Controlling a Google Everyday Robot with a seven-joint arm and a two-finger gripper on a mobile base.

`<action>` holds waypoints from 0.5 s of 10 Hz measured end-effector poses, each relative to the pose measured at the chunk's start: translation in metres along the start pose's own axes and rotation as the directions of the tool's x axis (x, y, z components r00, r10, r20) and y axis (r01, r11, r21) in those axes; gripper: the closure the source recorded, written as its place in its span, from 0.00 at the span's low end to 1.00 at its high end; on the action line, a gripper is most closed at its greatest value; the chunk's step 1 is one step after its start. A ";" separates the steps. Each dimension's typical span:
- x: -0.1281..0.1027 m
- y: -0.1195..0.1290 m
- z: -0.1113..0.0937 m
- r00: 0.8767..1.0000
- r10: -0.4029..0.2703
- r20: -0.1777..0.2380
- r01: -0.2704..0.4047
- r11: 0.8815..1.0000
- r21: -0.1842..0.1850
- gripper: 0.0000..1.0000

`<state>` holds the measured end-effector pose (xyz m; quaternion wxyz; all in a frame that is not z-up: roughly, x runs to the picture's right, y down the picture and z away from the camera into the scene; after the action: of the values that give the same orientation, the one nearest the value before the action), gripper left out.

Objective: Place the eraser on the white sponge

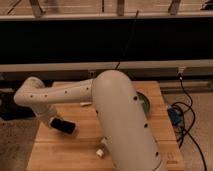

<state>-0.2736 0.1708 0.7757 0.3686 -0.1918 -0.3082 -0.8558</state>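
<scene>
The gripper (53, 121) is seen low over the left side of the wooden table (55, 152), against the black eraser (64, 126); whether the eraser is held cannot be told.

The eraser (64, 126) is a black, matte, elongated block with rounded ends, in the lower left of the frame; it is tilted, its right end lower, over the wooden desk (55, 152), right at the gripper (55, 122); the white sponge (86, 104) shows as a flat off-white sliver near the frame's middle, partly hidden below the arm, up and right of the eraser and apart from it.
</scene>
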 end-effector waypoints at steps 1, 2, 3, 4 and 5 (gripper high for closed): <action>0.005 0.007 -0.009 1.000 0.014 -0.007 -0.014 1.000 -0.002 1.00; 0.009 0.019 -0.020 0.999 0.038 -0.017 -0.038 0.999 -0.002 1.00; 0.012 0.025 -0.025 0.998 0.053 -0.023 -0.053 0.999 -0.003 1.00; 0.015 0.030 -0.028 0.997 0.068 -0.025 -0.068 0.998 -0.006 1.00; 0.019 0.039 -0.031 0.995 0.091 -0.029 -0.091 0.996 -0.015 1.00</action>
<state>-0.2604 0.1192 0.7785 0.4101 -0.1963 -0.2869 -0.8432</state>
